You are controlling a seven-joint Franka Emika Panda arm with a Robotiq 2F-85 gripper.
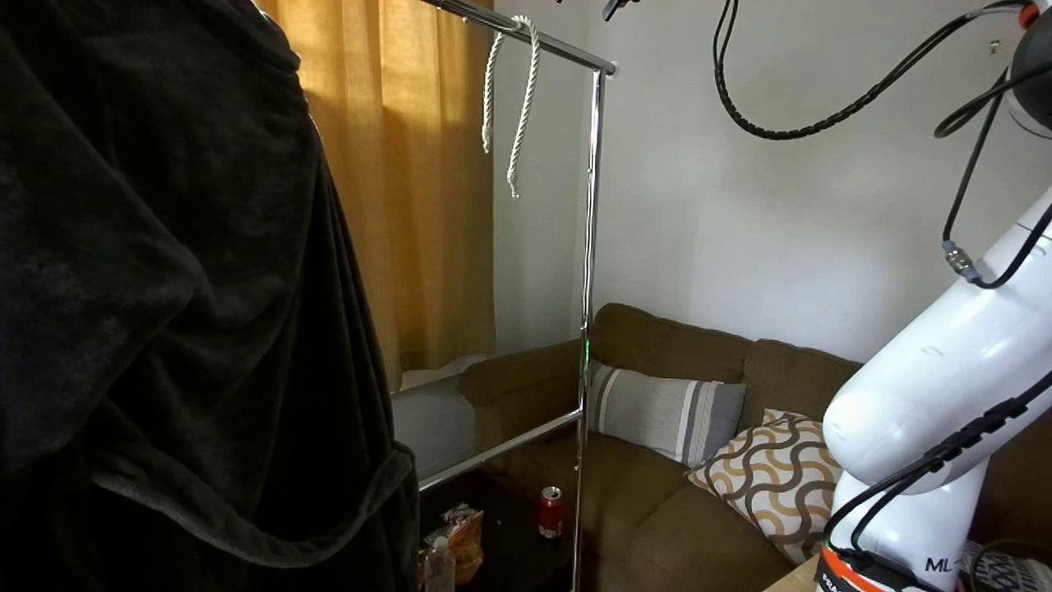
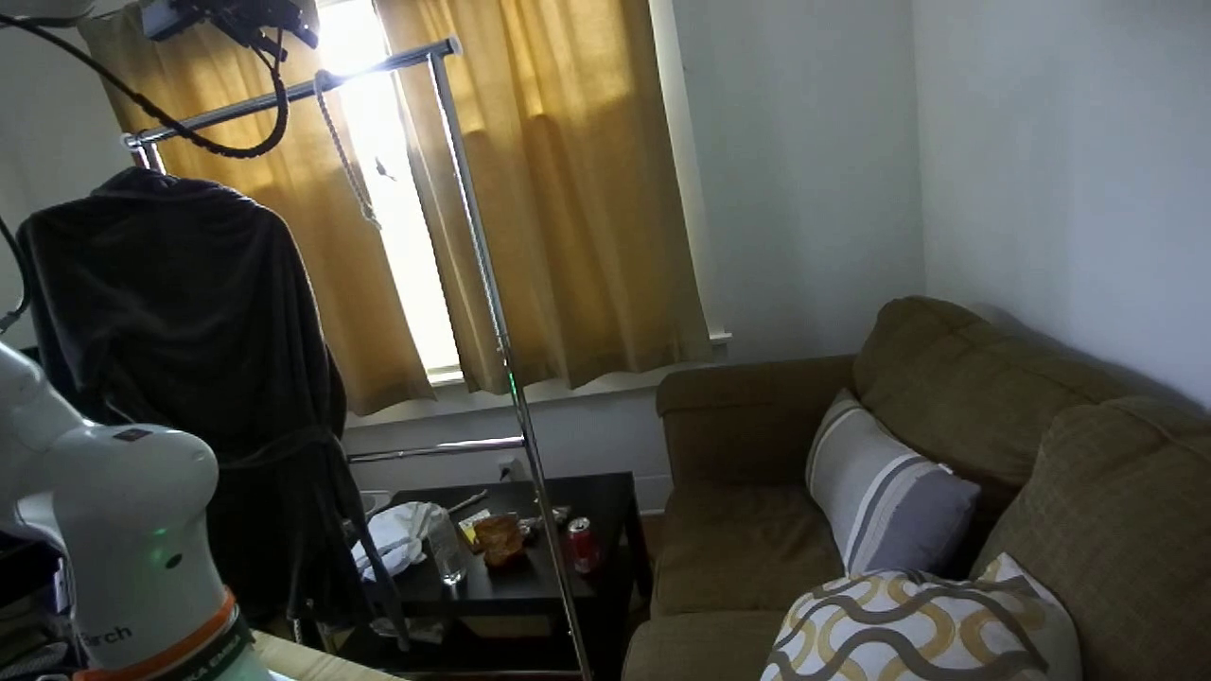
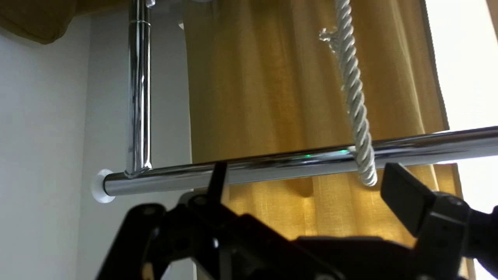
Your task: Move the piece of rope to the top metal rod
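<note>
The white twisted rope (image 1: 526,107) is draped over the top metal rod (image 1: 567,52), with both ends hanging down. In an exterior view the rope (image 2: 342,151) hangs from the rod (image 2: 407,59) near the window gap. In the wrist view, which stands upside down, the rope (image 3: 355,89) loops over the rod (image 3: 280,167). My gripper (image 3: 307,167) is wide open and empty. The rope's bend shows between the fingers, close to the finger on the picture's right, with no visible contact. The gripper (image 2: 289,45) is above the rod; only its tips show at an exterior view's top edge.
A dark robe (image 2: 180,303) hangs at the rack's end. The rack's upright post (image 1: 590,247) and lower bar (image 1: 501,448) are metal. Curtains (image 2: 568,189) hang behind. A black table (image 2: 615,530) holds a red can (image 2: 582,546) and other items. A brown couch (image 2: 747,530) stands beside it.
</note>
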